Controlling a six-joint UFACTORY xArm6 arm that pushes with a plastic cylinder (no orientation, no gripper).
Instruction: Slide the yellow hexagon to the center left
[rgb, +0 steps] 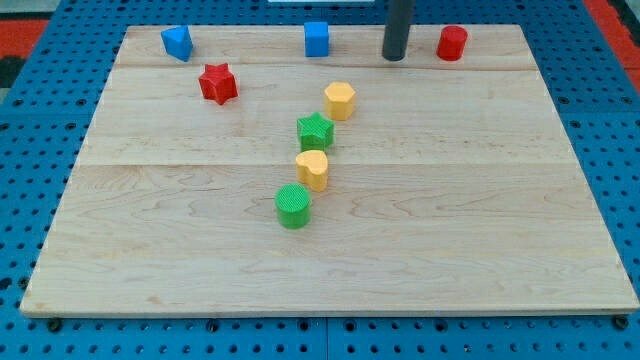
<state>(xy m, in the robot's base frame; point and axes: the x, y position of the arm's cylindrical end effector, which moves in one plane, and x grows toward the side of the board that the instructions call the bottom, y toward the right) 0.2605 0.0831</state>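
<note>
The yellow hexagon (340, 100) sits on the wooden board (480, 220) a little above the middle. My tip (394, 57) is at the view's top, up and to the right of the hexagon, apart from it, between the blue cube (317, 39) and the red cylinder (452, 43). A green star (315, 131) lies just below-left of the hexagon, close to it.
A yellow heart-like block (312, 170) and a green cylinder (294, 206) continue the diagonal line below the green star. A red star (217, 83) and a blue angular block (178, 42) are at the top left. Blue pegboard (40, 150) surrounds the board.
</note>
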